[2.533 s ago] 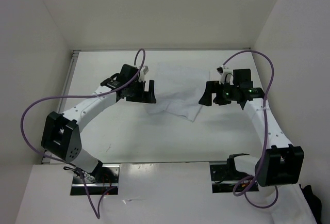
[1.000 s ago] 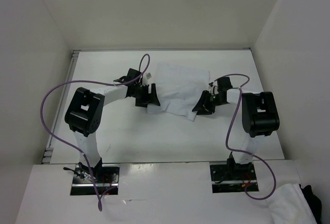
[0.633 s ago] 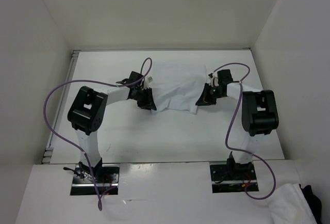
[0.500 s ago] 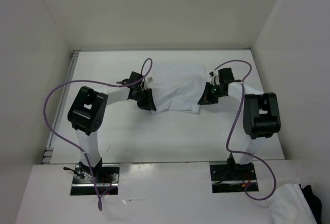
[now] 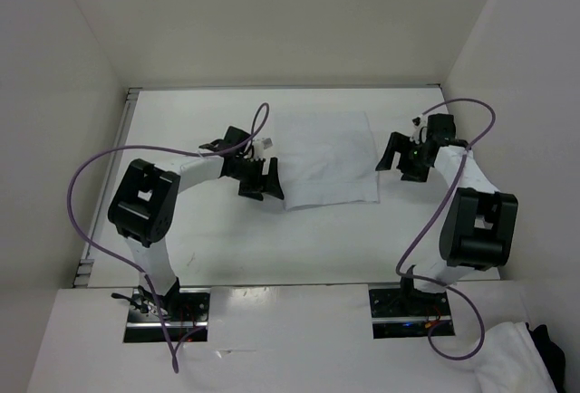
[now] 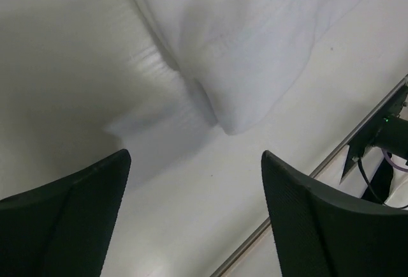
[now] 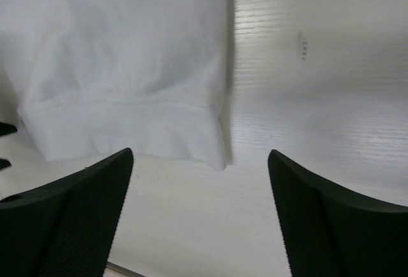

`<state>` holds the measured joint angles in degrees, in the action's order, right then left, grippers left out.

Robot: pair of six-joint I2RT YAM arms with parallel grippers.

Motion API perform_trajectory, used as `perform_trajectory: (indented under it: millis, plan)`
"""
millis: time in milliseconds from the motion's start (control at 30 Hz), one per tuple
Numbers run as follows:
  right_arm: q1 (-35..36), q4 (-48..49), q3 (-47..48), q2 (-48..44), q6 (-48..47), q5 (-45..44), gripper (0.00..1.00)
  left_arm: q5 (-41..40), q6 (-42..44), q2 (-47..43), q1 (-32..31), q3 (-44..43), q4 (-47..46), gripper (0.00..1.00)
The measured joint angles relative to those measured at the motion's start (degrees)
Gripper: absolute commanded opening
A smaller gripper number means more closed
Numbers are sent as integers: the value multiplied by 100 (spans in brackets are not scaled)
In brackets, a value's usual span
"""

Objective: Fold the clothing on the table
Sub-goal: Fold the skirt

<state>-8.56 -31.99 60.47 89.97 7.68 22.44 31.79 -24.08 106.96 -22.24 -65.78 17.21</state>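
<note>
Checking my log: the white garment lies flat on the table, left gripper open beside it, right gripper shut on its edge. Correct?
No: the right gripper is open and holds nothing, its fingers wide apart in the right wrist view. The white garment does lie flat on the table, left gripper open beside it.

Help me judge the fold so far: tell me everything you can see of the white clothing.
The clothing is thin, plain white fabric, folded into a neat, nearly square shape with faint creases and a stitched hem along one edge. It lies flat on the table, toward the far middle. Nothing grips it: the left gripper and right gripper flank it, both open and clear of the cloth.
</note>
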Motion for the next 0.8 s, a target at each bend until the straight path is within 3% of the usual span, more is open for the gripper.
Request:
perform_trajectory:
  millis: [200, 400, 700, 800]
  plan:
    - [-131, -101, 39, -160, -142, -74, 98, -26, 20, -354, -33, 59, 162, 92]
    - [-107, -188, -28, 184, -295, -74, 92, 24, -101, -44, -197, 59, 92, 90]
    - [-101, -452, 85, 1213, -387, 258, 63, 356, -509, 267, -439, -90, -254, 88]
    - [-42, -518, 177, 1335, -424, 398, 62, 409, -621, 326, -463, -127, -321, 86]
